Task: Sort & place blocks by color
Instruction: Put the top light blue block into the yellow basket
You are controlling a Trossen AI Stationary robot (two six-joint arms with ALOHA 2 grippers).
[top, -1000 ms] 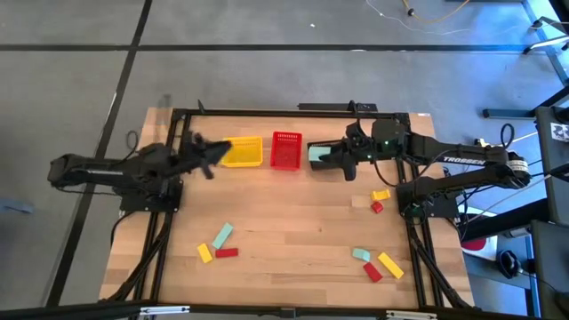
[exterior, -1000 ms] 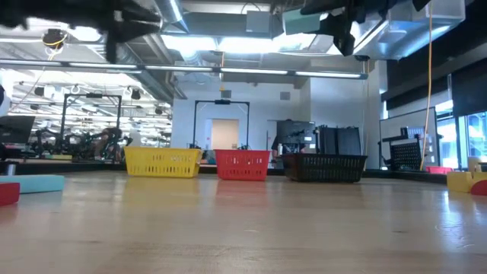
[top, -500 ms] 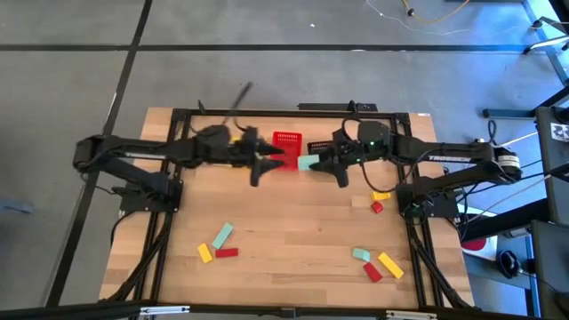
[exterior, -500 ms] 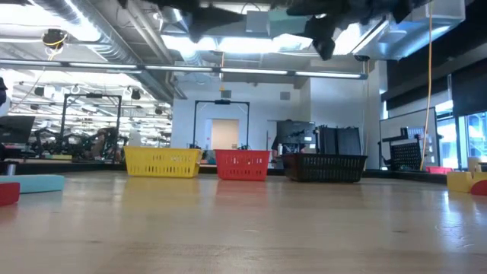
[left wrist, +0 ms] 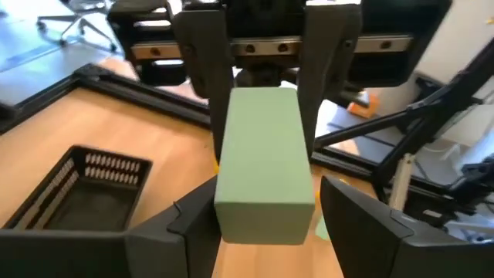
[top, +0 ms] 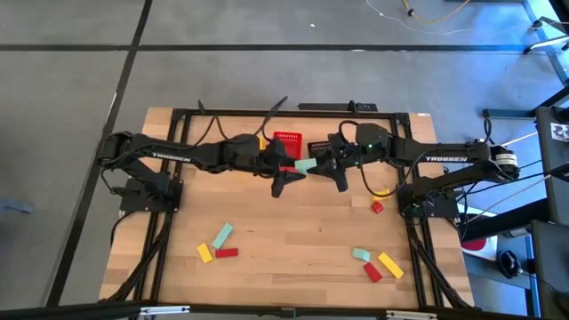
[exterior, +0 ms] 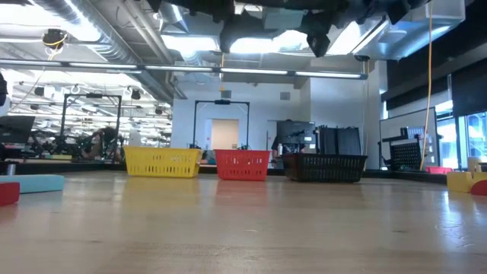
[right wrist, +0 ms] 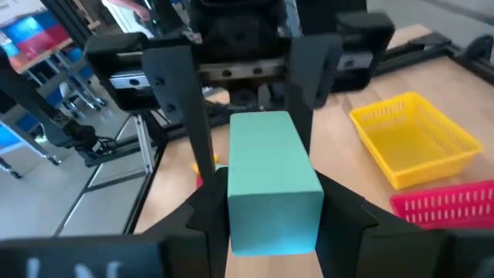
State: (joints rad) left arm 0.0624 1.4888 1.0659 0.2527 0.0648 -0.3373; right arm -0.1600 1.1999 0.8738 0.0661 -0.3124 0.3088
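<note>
A pale teal-green block (top: 306, 165) hangs in mid-air over the table's middle, just in front of the baskets. My right gripper (top: 325, 163) is shut on it, reaching in from the right. My left gripper (top: 288, 171) comes from the left and is open. Its fingers (right wrist: 184, 100) stand on either side of the block's other end, and a gap shows on at least one side. Other yellow, red and teal blocks lie flat on the table: a left group (top: 220, 244), a near right group (top: 377, 264) and a pair (top: 380, 199) by the right arm. My right gripper pinches the teal block between its two fingers (right wrist: 207, 207) at the block's right-hand end (right wrist: 241, 202). It comes in about level from the table's right, with the fingers lying along the block's sides. The block is lifted clear of the table and sticks out toward the left arm.
Three mesh baskets stand in a row along the far edge: yellow (exterior: 162, 162), red (exterior: 243, 164) and black (exterior: 326, 167). In the high view the arms cover part of the yellow and black ones. Bare wood lies in the table's middle between the block groups.
My left arm has swung from the table's left side to the middle and now stands with its fingers around the block's free end. My right gripper has carried the block a little to the left and toward the near edge, away from the black basket.
</note>
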